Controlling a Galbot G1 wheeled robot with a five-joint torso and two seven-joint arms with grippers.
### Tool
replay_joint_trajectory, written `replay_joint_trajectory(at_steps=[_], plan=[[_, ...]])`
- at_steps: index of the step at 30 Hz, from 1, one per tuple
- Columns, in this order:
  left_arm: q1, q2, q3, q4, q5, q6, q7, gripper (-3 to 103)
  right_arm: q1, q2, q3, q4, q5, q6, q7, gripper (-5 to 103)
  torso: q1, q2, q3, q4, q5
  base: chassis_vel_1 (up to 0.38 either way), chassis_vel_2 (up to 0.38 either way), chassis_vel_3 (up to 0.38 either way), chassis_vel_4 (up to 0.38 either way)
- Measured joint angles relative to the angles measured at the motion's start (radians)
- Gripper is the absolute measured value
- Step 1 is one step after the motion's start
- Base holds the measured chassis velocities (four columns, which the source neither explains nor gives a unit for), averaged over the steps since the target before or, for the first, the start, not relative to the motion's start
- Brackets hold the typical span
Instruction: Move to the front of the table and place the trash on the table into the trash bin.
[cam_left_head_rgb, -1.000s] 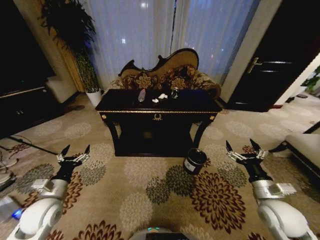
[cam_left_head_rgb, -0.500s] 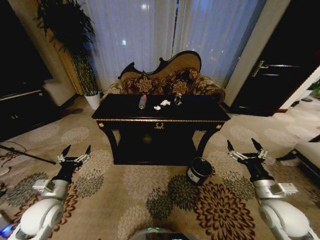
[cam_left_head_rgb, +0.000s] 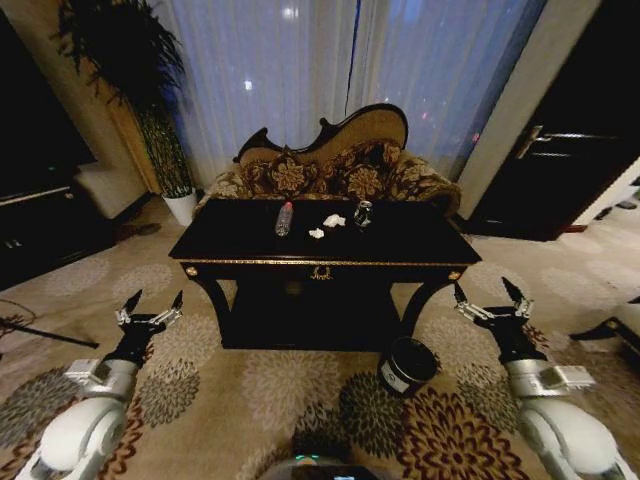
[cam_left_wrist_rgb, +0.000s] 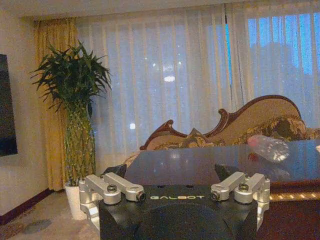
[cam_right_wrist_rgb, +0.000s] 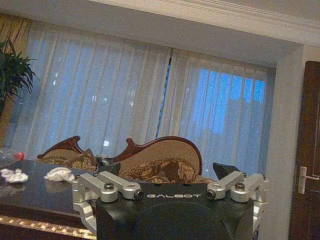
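Note:
The glossy black table (cam_left_head_rgb: 400, 240) with gold trim stands ahead of me in the head view, in front of a sofa. On its top lie a clear bottle (cam_left_head_rgb: 284, 218) with a red cap, two white paper lumps (cam_left_head_rgb: 317, 233) (cam_left_head_rgb: 334, 220) and a shiny wrapper-like piece (cam_left_head_rgb: 362, 212). The dark round trash bin (cam_left_head_rgb: 406, 365) stands on the carpet by the table's front right leg. My left gripper (cam_left_head_rgb: 153, 298) is held low at the left, open and empty. My right gripper (cam_left_head_rgb: 482, 288) is open and empty at the right, just beyond the bin. The bottle (cam_left_wrist_rgb: 270, 148) also shows past the left gripper (cam_left_wrist_rgb: 171, 172).
A patterned sofa (cam_left_head_rgb: 330, 165) sits behind the table before white curtains. A tall plant in a white pot (cam_left_head_rgb: 181, 205) stands at the back left beside a black TV cabinet (cam_left_head_rgb: 40, 230). A dark door (cam_left_head_rgb: 570, 170) is at the right. Open carpet lies between me and the table.
The whole view has shifted: the table, sofa and bin now appear larger and nearer, so I have driven closer. Both arms hold the same open pose.

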Motion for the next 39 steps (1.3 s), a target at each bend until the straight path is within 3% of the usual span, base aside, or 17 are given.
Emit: replay_joint_trajectory(at_steps=[4,7,12,23,28,39], plan=[[-0.003,0.007,-0.002,-0.001,-0.003,0.000,-0.002,95,0.000,0.004,-0.001,0.002,-0.003,0.000,0.000,100,0.000,0.000,0.000,-0.0001,-0.0002,-0.226,0.230,0.211,-0.209],[-0.004,0.008,-0.002,-0.001,-0.004,0.000,-0.002,101,0.000,0.006,-0.003,0.002,-0.006,-0.001,0.004,100,0.000,0.000,0.000,-0.0001,0.0000,-0.213,0.205,0.212,-0.216],[-0.004,0.009,0.000,0.000,-0.004,0.000,-0.002,95,0.005,0.008,-0.006,0.001,-0.012,0.003,0.025,100,0.000,0.000,0.000,-0.0001,-0.0001,-0.214,0.202,0.200,-0.218],[-0.018,0.037,0.018,-0.018,-0.026,0.002,-0.002,99,0.005,0.004,-0.006,0.003,-0.012,0.006,0.030,100,-0.001,0.000,0.000,0.0000,0.0000,-0.041,0.040,0.042,-0.044],[-0.049,0.086,0.044,-0.031,-0.050,0.028,-0.003,99,0.000,0.008,-0.006,0.004,-0.015,0.008,0.027,100,-0.001,0.000,0.000,-0.0002,0.0000,0.000,0.000,0.000,0.000],[-0.165,0.249,0.111,-0.007,-0.190,0.107,-0.019,98,-0.004,0.006,-0.008,0.015,-0.014,0.009,0.025,100,0.000,0.000,0.000,0.0000,-0.0001,0.000,0.000,0.000,0.000]])
